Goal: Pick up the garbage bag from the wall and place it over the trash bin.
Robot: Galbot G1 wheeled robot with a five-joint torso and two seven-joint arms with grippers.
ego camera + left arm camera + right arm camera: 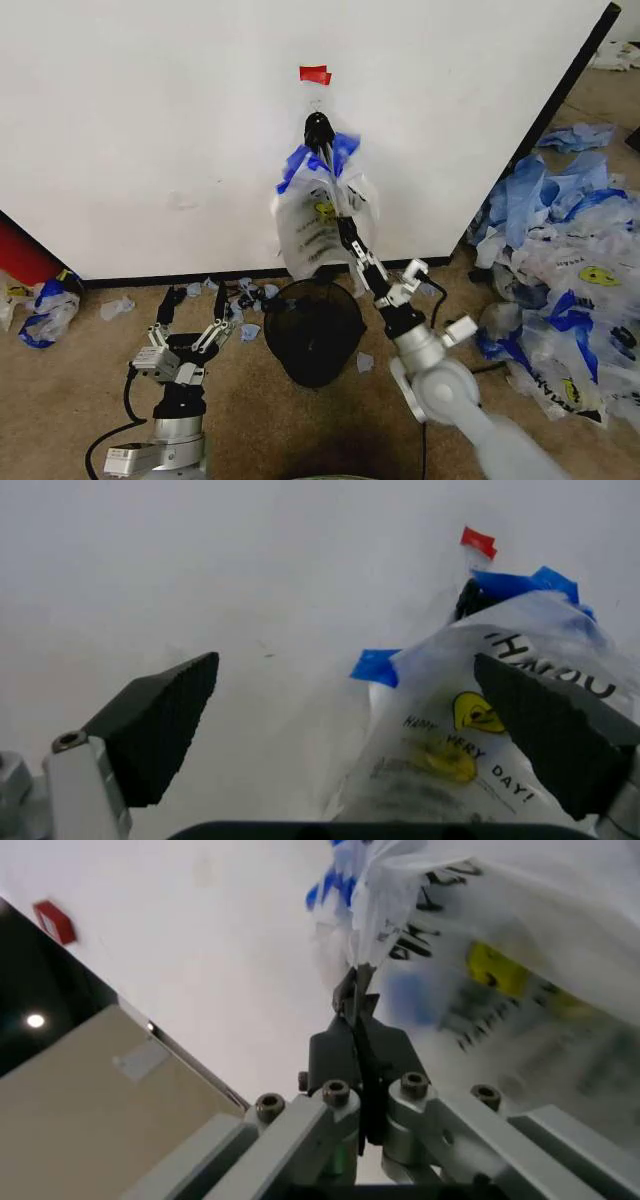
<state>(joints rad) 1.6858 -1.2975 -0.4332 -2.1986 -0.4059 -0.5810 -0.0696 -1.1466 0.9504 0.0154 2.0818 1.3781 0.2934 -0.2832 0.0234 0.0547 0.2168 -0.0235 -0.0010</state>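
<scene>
Right gripper point(318, 130) pinched shut on thin translucent white plastic garbage bag point(315, 225), crinkled, blue-edged; round black wire-mesh trash bin point(314, 330) below. Left gripper point(190, 318) spread wide, empty.

Head high; wrists close, wall-facing.

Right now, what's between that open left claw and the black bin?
In the head view, carpet with blue plastic scraps lies between the left gripper and the trash bin.
</scene>
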